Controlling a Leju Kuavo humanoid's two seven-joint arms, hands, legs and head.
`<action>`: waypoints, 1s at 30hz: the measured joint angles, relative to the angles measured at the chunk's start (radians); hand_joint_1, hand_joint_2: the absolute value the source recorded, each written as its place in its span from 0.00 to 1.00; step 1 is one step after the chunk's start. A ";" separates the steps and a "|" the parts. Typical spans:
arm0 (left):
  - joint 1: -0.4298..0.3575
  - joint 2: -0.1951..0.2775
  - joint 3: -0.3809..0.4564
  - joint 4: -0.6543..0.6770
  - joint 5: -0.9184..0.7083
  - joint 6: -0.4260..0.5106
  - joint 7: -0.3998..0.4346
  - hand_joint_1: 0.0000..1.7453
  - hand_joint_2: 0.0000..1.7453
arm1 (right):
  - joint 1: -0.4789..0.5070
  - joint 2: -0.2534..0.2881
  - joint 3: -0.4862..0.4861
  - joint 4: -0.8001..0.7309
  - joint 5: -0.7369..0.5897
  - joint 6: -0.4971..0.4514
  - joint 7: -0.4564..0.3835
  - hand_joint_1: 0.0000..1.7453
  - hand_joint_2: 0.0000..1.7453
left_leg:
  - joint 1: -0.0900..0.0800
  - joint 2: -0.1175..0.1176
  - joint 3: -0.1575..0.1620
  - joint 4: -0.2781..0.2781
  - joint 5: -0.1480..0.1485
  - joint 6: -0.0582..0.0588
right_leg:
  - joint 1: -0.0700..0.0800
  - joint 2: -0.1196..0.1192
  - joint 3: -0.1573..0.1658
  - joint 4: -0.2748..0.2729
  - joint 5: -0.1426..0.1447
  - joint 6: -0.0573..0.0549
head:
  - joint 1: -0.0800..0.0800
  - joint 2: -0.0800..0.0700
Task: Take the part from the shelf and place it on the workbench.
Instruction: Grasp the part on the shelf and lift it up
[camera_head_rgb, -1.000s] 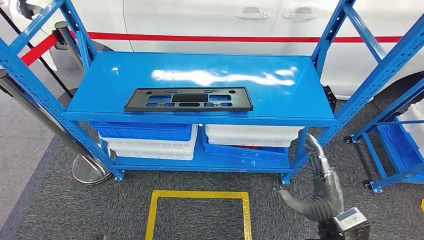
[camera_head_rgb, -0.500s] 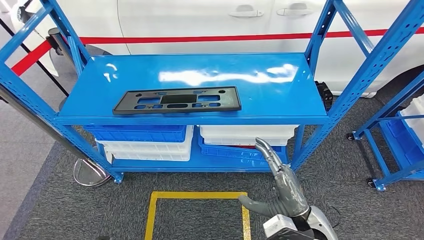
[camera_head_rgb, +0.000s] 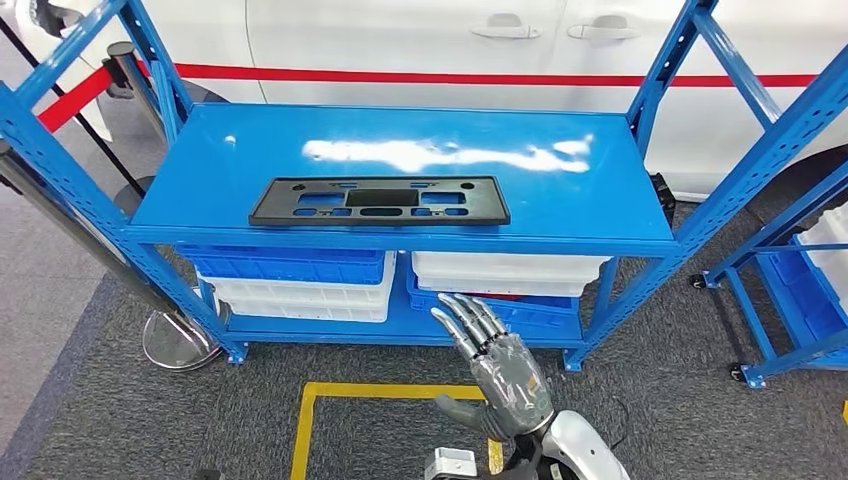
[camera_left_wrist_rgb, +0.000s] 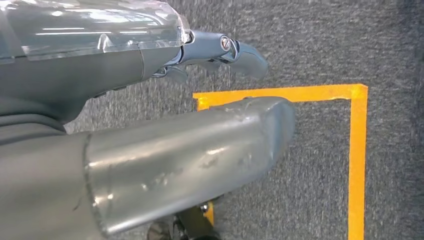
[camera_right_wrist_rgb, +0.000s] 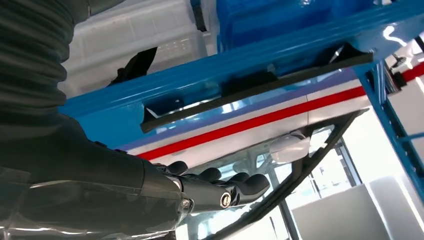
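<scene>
Blue shelf (camera_head_rgb: 560, 190): black part (camera_head_rgb: 379, 200) flat on top.

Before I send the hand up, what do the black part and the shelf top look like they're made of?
Black part: seemingly moulded plastic, matte, flat, with cut-out slots and no glare. Shelf top: likely painted sheet metal, glossy blue, with bright reflections streaking across it.

Bright, even indoor light from overhead in the head view — long white glare streak across the blue shelf top (camera_head_rgb: 400, 170), soft shadow beneath it over the bins (camera_head_rgb: 300, 280). Sharp in the middle; uprights bowed outward toward the edges. Slightly soft on the right hand (camera_head_rgb: 500, 375). Left wrist view: carpet (camera_left_wrist_rgb: 310, 45) crisp, left hand (camera_left_wrist_rgb: 150, 160) close, fairly sharp, with bright highlights. Right wrist view — blown-out white at the far side, shelf underside darker.
</scene>
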 joint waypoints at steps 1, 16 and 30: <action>0.000 0.002 0.000 0.000 -0.006 -0.001 0.000 0.00 0.00 | -0.006 0.002 0.014 0.016 0.027 -0.010 0.008 0.00 1.00 | -0.003 0.000 -0.001 0.000 0.000 0.002 | 0.001 0.000 -0.031 0.061 -0.021 0.000 | 0.001 0.000; -0.007 0.030 0.032 0.001 -0.123 -0.053 0.001 0.00 0.00 | -0.152 0.135 0.260 0.242 0.273 -0.141 0.064 0.00 1.00 | -0.003 0.001 -0.100 0.231 -0.123 -0.054 | 0.013 -0.008 0.088 -0.214 0.128 -0.060 | -0.008 0.000; -0.006 0.032 0.075 0.002 -0.160 -0.086 -0.012 0.00 0.00 | -0.184 0.180 0.278 0.255 0.130 -0.143 0.032 0.00 1.00 | 0.012 -0.001 0.007 0.003 -0.010 -0.016 | 0.003 -0.001 0.015 -0.037 0.025 -0.005 | 0.000 0.000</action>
